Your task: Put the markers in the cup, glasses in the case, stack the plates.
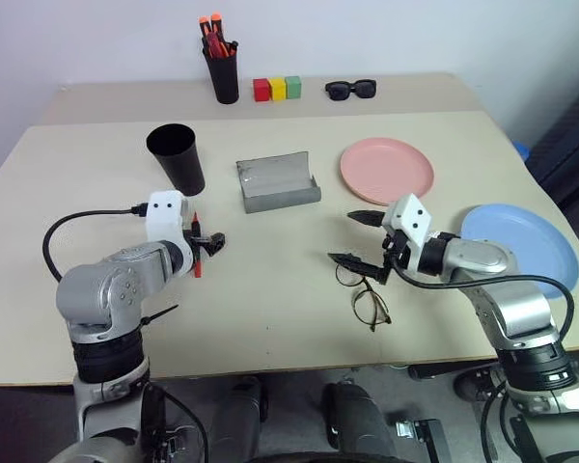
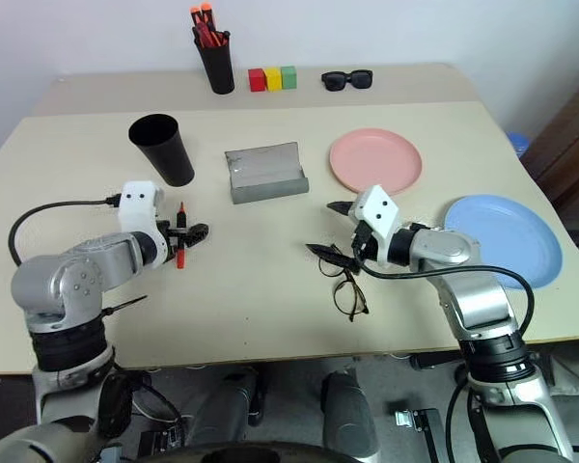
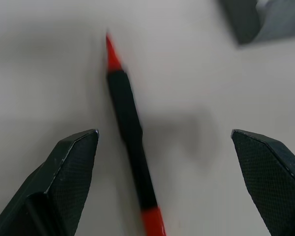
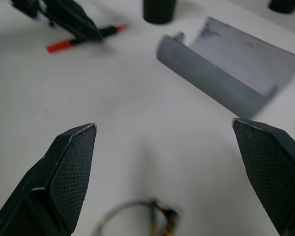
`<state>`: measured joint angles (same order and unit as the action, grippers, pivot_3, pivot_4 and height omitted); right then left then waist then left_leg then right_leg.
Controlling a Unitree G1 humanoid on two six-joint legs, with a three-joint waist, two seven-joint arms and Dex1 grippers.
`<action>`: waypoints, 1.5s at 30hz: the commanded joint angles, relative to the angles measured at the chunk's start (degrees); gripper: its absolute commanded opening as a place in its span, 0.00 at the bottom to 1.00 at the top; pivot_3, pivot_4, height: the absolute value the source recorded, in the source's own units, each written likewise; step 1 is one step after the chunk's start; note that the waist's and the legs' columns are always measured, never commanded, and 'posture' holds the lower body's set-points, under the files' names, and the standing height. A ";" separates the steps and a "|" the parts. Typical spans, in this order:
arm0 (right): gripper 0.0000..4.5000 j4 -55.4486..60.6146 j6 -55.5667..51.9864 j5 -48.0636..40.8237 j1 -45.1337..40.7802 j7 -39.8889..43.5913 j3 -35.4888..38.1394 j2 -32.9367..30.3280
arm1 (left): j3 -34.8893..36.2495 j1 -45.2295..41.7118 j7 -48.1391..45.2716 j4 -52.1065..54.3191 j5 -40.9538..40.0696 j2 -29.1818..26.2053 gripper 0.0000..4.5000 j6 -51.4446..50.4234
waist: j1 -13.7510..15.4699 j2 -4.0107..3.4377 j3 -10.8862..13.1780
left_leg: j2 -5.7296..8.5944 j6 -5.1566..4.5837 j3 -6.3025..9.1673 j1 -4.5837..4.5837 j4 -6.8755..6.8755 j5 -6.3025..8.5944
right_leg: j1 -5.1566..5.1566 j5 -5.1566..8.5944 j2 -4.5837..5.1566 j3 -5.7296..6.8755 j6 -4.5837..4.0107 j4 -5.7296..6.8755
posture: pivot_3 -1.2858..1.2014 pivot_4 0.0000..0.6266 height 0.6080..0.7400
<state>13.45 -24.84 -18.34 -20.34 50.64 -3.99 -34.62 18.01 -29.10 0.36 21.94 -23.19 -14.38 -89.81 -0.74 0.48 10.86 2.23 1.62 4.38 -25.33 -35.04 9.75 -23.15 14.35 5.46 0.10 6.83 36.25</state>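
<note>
two grippers over the beige table [image 1: 270, 318], both spread wide, neither holding anything. left gripper [image 1: 208, 243] sits over the red-tipped marker [image 3: 130, 132], which lies flat on the table between the spread fingers; contact cannot be told. only one marker seen. right gripper [image 1: 357, 239] hangs just above the glasses [image 1: 365, 297], which lie open on the table near its front edge; fingers apart, not touching the frame as far as can be told. cup [image 1: 177, 157] stands upright, behind the left gripper. case [image 1: 278, 183] lies open at table centre, grey lining up, nothing visible inside. pink plate [image 1: 387, 171] lies to the right of the case; blue plate [image 1: 521, 246] lies nearer the right edge, behind the right arm; plates apart, not stacked. at the far edge: pen pot [image 1: 222, 72] with orange-capped pens, three coloured blocks [image 1: 277, 89], black sunglasses [image 1: 351, 90].
</note>
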 commanded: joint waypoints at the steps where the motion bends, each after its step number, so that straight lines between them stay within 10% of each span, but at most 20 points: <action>1: 1.00 2.01 0.82 -0.35 0.46 0.02 -0.73 0.73 | 1.51 -1.06 3.25 -0.49 0.73 0.96 0.99 -2.69 | 0.05 0.01 -0.01 | 0.00 0.00 0.00 0.00 -0.01 0.00 | 0.01 0.00 0.00 0.00 0.00 0.00 | 0.52 0.24 1.00; 11: 1.00 0.51 2.21 0.46 -0.64 -0.22 -2.48 2.37 | 3.69 -1.71 10.43 -2.02 0.11 2.69 0.01 -2.69 | 0.12 -0.01 -0.02 | 0.00 0.02 -0.01 0.05 0.01 0.00 | 0.03 0.00 0.02 -0.04 -0.01 0.00 | 0.52 0.24 1.00; 24: 1.00 1.86 1.40 0.25 -1.64 -1.71 -4.09 4.57 | -0.63 0.58 -10.65 10.97 -3.16 -5.94 0.01 32.66 | 0.16 0.09 0.03 | -0.03 0.07 -0.04 0.00 0.06 -0.01 | -0.05 0.11 0.05 -0.08 -0.25 -0.04 | 0.52 0.24 1.00; 33: 1.00 1.04 1.50 0.63 -4.75 -2.57 -5.98 7.71 | -7.87 -12.34 6.25 -19.23 21.72 -5.69 0.01 72.71 | 1.33 0.11 0.02 | 0.04 0.04 -0.08 0.00 0.00 -0.02 | 0.01 -0.02 0.04 -0.07 -0.07 -0.12 | 0.52 0.24 1.00; 45: 1.00 3.01 0.85 0.46 -3.97 -4.09 -6.63 8.80 | -7.73 -19.85 8.29 -45.10 23.08 -1.13 0.01 93.34 | 1.37 0.12 0.02 | 0.06 0.03 -0.07 -0.02 -0.01 -0.02 | -0.01 -0.12 0.02 -0.04 0.11 -0.05 | 0.52 0.24 1.00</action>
<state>13.67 -24.44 -17.54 -24.32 46.80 -10.89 -26.07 10.15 -46.86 8.85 -22.99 -0.20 -15.36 0.83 0.63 0.60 10.88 2.29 1.65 4.31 -25.35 -35.05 9.73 -23.16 14.23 5.47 0.06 6.94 36.21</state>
